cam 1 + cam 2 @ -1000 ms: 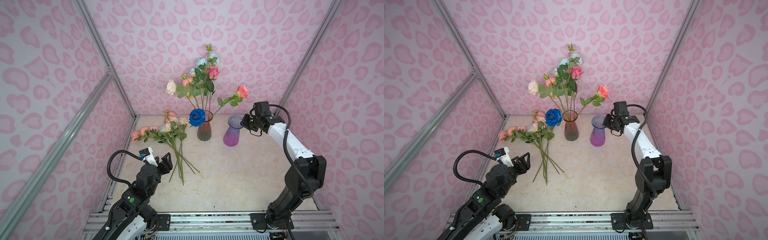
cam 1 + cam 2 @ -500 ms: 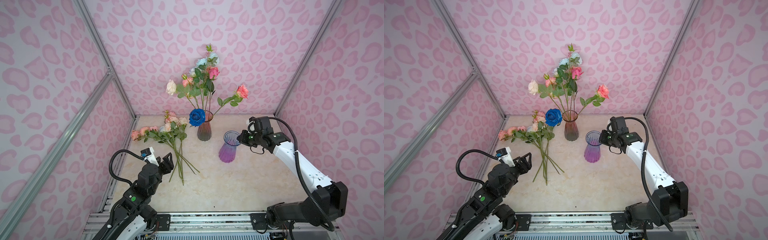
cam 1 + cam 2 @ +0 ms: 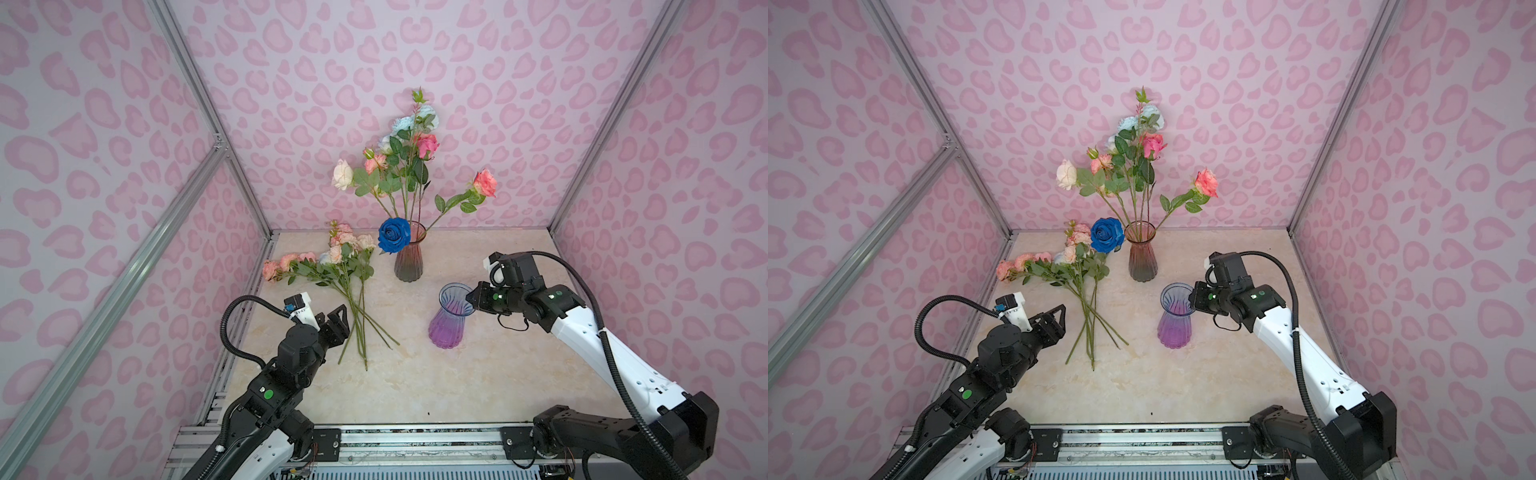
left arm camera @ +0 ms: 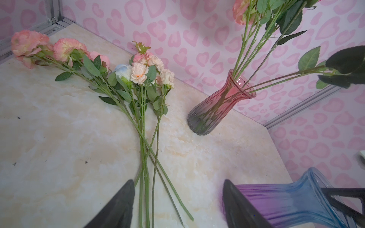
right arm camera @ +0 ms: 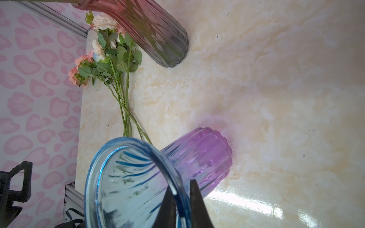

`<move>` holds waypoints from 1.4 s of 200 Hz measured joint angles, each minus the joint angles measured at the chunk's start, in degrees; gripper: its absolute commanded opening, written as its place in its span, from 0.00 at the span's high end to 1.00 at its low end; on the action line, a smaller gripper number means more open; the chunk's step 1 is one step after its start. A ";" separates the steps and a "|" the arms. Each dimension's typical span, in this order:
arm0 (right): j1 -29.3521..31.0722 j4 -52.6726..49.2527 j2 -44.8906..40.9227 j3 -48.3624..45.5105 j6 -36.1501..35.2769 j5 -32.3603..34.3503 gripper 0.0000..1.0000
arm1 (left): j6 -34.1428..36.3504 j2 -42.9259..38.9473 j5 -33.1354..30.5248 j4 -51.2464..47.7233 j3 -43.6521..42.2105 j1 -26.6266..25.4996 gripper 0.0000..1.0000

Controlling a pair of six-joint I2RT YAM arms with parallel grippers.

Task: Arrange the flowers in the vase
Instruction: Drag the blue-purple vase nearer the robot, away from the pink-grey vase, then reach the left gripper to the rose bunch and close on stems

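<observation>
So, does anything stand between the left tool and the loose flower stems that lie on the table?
Nothing visible. The stems lie on the table just ahead of the open left tool. The purple vase, pinched at its rim by the right tool, stands aside, clear of that path.

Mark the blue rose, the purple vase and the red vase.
blue rose (image 3: 394,235): in a top view, centre of the bloom.
purple vase (image 3: 446,331): in a top view, lower body.
red vase (image 4: 208,117): left wrist view, ribbed belly.

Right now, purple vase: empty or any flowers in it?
Empty: the purple vase shows bare glass inside in the right wrist view, no stems. The right gripper pinches its rim.
</observation>
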 measured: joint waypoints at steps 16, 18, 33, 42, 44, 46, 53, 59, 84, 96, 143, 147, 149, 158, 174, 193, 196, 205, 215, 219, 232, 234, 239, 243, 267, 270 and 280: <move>0.37 0.37 0.59 0.44 0.09 -0.09 0.93 | -0.13 0.74 -0.09 -0.02 0.22 -0.02 0.29; 0.42 0.37 0.72 0.52 0.07 -0.09 0.93 | -0.20 0.81 -0.11 -0.02 0.31 -0.02 0.29; 0.68 0.33 1.53 1.25 0.04 -0.15 0.85 | -0.17 1.38 -0.22 0.02 0.85 -0.04 0.29; 0.85 0.26 2.08 1.70 0.07 -0.17 0.81 | -0.15 1.46 -0.31 0.11 1.01 -0.04 0.29; 0.90 0.26 2.19 1.81 0.07 -0.22 0.81 | -0.15 1.55 -0.37 0.11 1.05 -0.04 0.29; 0.92 0.26 2.36 1.92 0.09 -0.28 0.80 | -0.13 1.62 -0.44 0.13 1.05 -0.04 0.29; 0.92 0.31 2.84 2.32 0.02 -0.63 0.76 | -0.09 1.70 -0.63 0.26 1.07 -0.04 0.29; 0.98 0.31 3.10 2.71 -0.07 -0.76 0.73 | 0.28 1.88 -0.68 0.37 1.07 -0.04 0.29; 1.05 0.15 3.15 4.02 -0.31 -0.70 0.68 | 0.31 2.86 -1.31 0.39 1.07 -0.04 0.29; 1.03 -0.17 2.99 4.76 -0.55 -0.66 0.65 | 0.28 3.13 -1.90 0.50 1.07 -0.04 0.29; 0.98 -2.80 -0.15 8.04 -2.69 1.81 0.60 | 1.01 10.51 -5.68 4.72 5.22 0.72 0.29; 0.92 -2.95 -0.83 8.35 -3.08 2.40 0.60 | 1.16 11.72 -5.68 5.16 5.88 1.11 0.29; 0.90 -3.02 -1.18 8.50 -3.32 2.69 0.59 | 1.14 12.15 -5.66 5.31 6.08 1.27 0.29; 0.87 -3.04 -2.86 8.92 -4.26 4.11 0.58 | 1.16 15.45 -5.20 6.05 7.58 2.75 0.30; 0.59 -2.97 -6.32 9.31 -5.97 7.65 0.57 | 1.07 21.20 -3.98 6.47 10.01 5.68 0.31; -0.11 -1.60 -10.05 8.22 -7.52 11.54 0.57 | 1.11 27.82 -2.62 6.43 13.66 8.44 0.32; -0.24 -1.25 -10.56 7.78 -7.74 11.80 0.57 | 1.11 28.89 -2.58 6.36 14.32 8.70 0.33; -0.63 -0.17 -12.13 5.81 -8.11 12.76 0.57 | 1.44 32.37 -2.29 6.27 16.41 9.11 0.37; -1.01 1.22 -13.86 2.71 -8.11 12.96 0.57 | 2.84 36.96 -0.90 5.97 19.15 9.22 0.38; -1.11 1.66 -14.49 1.33 -8.11 12.96 0.57 | 3.34 38.84 -0.44 5.66 20.28 9.29 0.41; -1.49 3.56 -16.37 -3.30 -8.07 12.66 0.57 | 4.20 44.44 1.20 4.39 23.43 9.38 0.50; -1.57 3.85 -16.63 -3.98 -8.07 12.55 0.57 | 4.33 45.31 1.51 4.33 23.80 9.40 0.52; -1.73 4.33 -17.18 -5.44 -8.00 12.28 0.57 | 4.81 47.04 2.16 4.11 24.57 9.40 0.56; -1.79 4.79 -17.59 -6.58 -7.96 12.09 0.57 | 5.29 48.48 2.82 3.96 25.14 9.40 0.59; -2.49 7.48 -18.69 -10.64 -7.30 10.80 0.58 | 5.62 54.66 5.55 2.45 26.67 9.60 0.58; -2.49 7.74 -18.71 -10.88 -7.15 10.75 0.58 | 5.53 55.06 5.84 2.25 26.64 9.77 0.58; -2.75 8.96 -18.86 -11.72 -7.06 10.29 0.58 | 4.81 55.67 6.69 2.08 25.79 10.93 0.56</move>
